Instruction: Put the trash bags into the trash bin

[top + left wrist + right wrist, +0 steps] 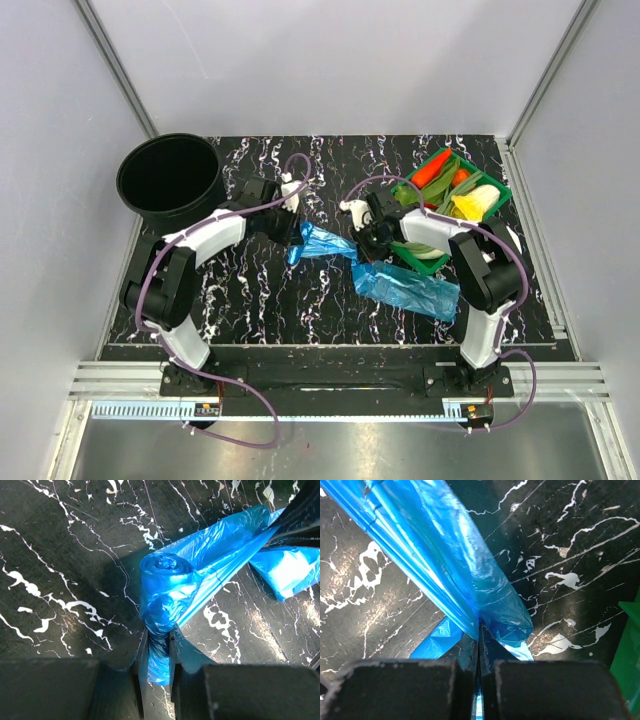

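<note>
Trash bags (322, 243) show from the top camera as a blue strip running left to right across the middle of the worktop (250, 290), strung between the two arms. The left fingers (291, 226) sit at its left end and the right fingers (364, 240) partway along it. The same strip carries on past the right fingers, flat on the worktop, near and right, beside the right arm. The trash bin (170, 180) stands at the far left corner, far and left of the left fingers, so the left arm is much the nearer. The stretch between looks bare. A green tray (455, 195) sits far right.

From the left wrist, the left fingers (122, 672) are clamped on the lower end of a tight roll (165, 590), which stands up from them. Film fans off to the upper right, taut toward a dark shape, probably the other arm.

From the right wrist, the right fingers (535, 687) are pressed together on a gathered fold of film (445, 565), which stretches away to the upper left. The tray's green edge (627, 655) is just beside them on the right.
</note>
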